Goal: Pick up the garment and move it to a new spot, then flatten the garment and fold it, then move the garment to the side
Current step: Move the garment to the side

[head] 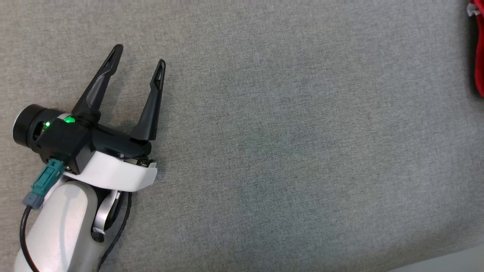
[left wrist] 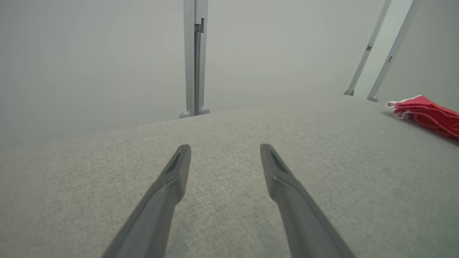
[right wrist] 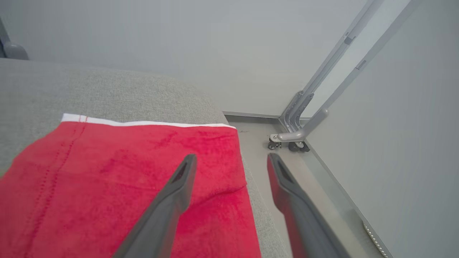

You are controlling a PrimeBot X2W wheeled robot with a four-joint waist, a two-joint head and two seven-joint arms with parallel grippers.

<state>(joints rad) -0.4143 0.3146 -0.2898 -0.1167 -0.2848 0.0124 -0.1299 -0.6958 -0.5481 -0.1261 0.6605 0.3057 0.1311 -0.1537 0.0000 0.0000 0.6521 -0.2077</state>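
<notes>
The red garment [right wrist: 125, 179] lies flat at the counter's [right wrist: 89, 93] right edge, its white hem on the far side; the right end effector [right wrist: 232, 157] stands wide above that edge, holding nothing; the left end effector [head: 139, 56] is wide and empty over the counter's left part.
</notes>
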